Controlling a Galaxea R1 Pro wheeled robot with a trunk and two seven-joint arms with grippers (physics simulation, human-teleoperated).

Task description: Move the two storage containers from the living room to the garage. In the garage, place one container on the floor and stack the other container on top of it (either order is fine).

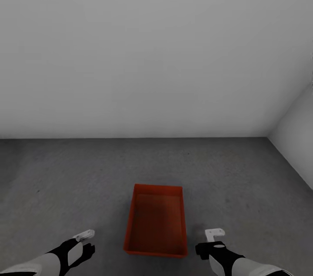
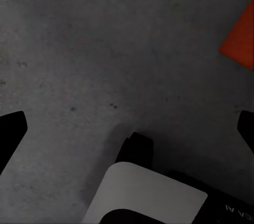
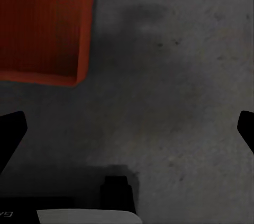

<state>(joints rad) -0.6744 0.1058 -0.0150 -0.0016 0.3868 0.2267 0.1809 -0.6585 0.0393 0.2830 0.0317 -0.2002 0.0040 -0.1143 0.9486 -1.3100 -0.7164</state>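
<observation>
This is a bare garage-like room, unfurnished and utilitarian. The dark grey, faintly mottled concrete floor (image 1: 243,180) fills the lower half of the head view and shows close up in both wrist views, with small specks and blotches in its matte surface. A plain white-grey wall (image 1: 148,49) takes up the upper half of the frame, meeting a second wall of the same kind (image 1: 298,136) in a corner at the right edge. A red-orange rectangular open-topped plastic bin (image 1: 156,223) stands directly on the concrete at lower centre, suggesting storage use.
</observation>
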